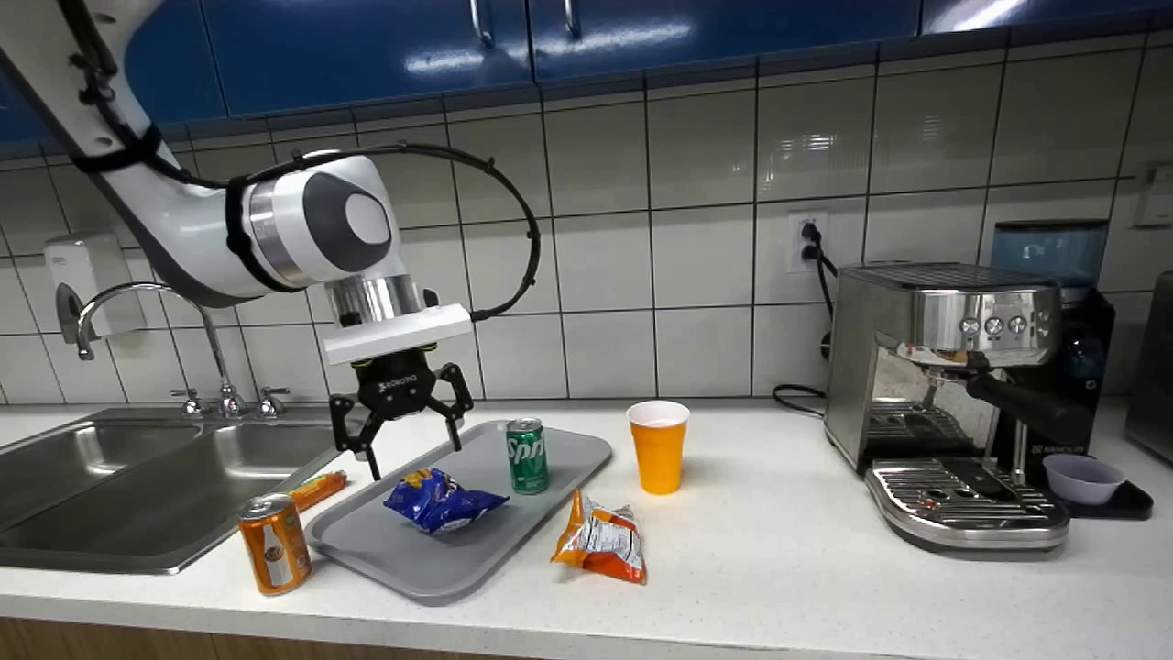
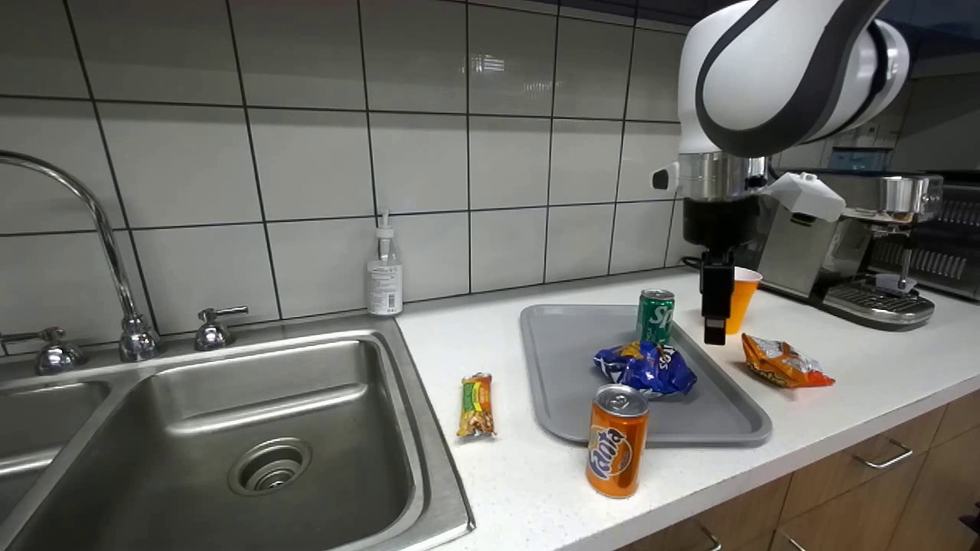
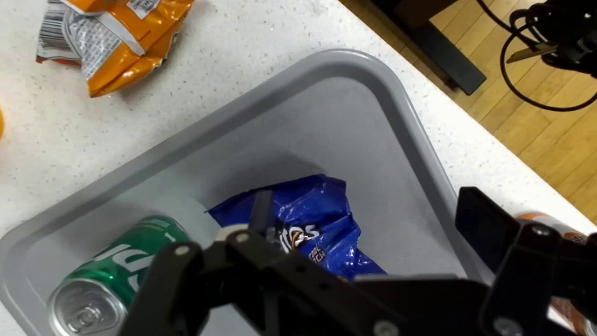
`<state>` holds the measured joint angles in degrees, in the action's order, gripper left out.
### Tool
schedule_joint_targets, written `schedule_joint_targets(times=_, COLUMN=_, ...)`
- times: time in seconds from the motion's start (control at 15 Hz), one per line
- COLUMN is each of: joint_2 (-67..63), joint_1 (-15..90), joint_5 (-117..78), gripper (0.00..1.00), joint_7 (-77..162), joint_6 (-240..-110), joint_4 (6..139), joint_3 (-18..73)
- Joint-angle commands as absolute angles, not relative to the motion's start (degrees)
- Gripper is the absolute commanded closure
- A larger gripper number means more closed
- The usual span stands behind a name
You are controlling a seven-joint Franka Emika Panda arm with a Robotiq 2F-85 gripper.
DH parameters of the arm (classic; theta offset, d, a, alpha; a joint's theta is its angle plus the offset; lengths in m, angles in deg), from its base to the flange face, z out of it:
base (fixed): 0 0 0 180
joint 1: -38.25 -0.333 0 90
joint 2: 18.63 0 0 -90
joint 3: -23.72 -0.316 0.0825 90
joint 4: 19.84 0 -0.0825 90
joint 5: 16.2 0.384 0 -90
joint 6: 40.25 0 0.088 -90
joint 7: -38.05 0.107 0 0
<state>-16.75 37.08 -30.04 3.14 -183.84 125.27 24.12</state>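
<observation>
Above the grey, rectangular, round-cornered tray [image 1: 403, 550], the black jointed 2-finger gripper [image 1: 415, 462] hangs from the white arm [image 1: 183, 220], fingers [image 1: 454, 434] wide apart, raised off the tray surface. Nearest thing: crumpled shiny blue foil snack bag [image 1: 442, 502], lying on the tray lower than the fingers; wrist view shows part of its white lettering, "itos", rest covered by the gripper. Same tray: green metal Sprite can [image 1: 528, 456], upright, near the bag. Just beside the tray's corner, on the white speckled counter [image 1: 779, 568]: orange metal Fanta can [image 2: 616, 444], standing, partly covered by the gripper in the wrist view. Between tray and 2-basin stainless steel sink [image 2: 438, 467]: small yellow-green-orange wrapped bar [image 2: 476, 405], lying flat. Off the tray's other long side, orange foil bag [image 1: 600, 541] with a printed white panel, then tapered orange cup [image 1: 658, 449], white inside, upright. Farther out: curved chrome faucet [image 2: 138, 338] at the sink, clear pump bottle [image 2: 384, 279] at the sink's back corner. Well apart at the counter's opposite end, boxy silver espresso machine [image 1: 948, 312], black grinder [image 1: 1090, 353] behind it. Farthest: glossy off-white tile wall [image 1: 701, 266], black cord [image 1: 810, 251] plugged into a white outlet [image 1: 796, 247], white dispenser [image 1: 96, 284] mounted above the sink, blue cabinets [image 1: 715, 46] overhead, 2 silver handles [image 1: 481, 25] showing.
</observation>
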Motion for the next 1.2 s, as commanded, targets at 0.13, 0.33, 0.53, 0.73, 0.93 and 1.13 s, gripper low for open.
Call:
schedule_joint_targets(times=0.13, joint_2=-10.76, joint_1=37.32, joint_5=-31.11, gripper=0.00, joint_7=0.12, joint_6=-184.17, joint_4=119.92, joint_3=22.76)
schedule_joint_targets(times=0.33, joint_2=-8.07, joint_1=37.34, joint_5=-31.55, gripper=0.00, joint_7=-0.30, joint_6=-184.12, joint_4=117.63, joint_3=22.07)
schedule_joint_targets(times=0.53, joint_2=-5.45, joint_1=37.43, joint_5=-32.21, gripper=0.00, joint_7=-0.39, joint_6=-184.23, joint_4=115.49, joint_3=21.52)
schedule_joint_targets(times=0.73, joint_2=-3.14, joint_1=37.61, joint_5=-32.32, gripper=0.00, joint_7=-0.51, joint_6=-183.98, joint_4=113.41, joint_3=21.08)
schedule_joint_targets(times=0.93, joint_2=-1.64, joint_1=37.98, joint_5=-31.77, gripper=0.00, joint_7=-1.04, joint_6=-183.70, joint_4=111.73, joint_3=20.66)
schedule_joint_targets(times=1.13, joint_2=-0.27, joint_1=38.27, joint_5=-31.42, gripper=0.00, joint_7=-1.16, joint_6=-183.41, joint_4=110.14, joint_3=20.44)
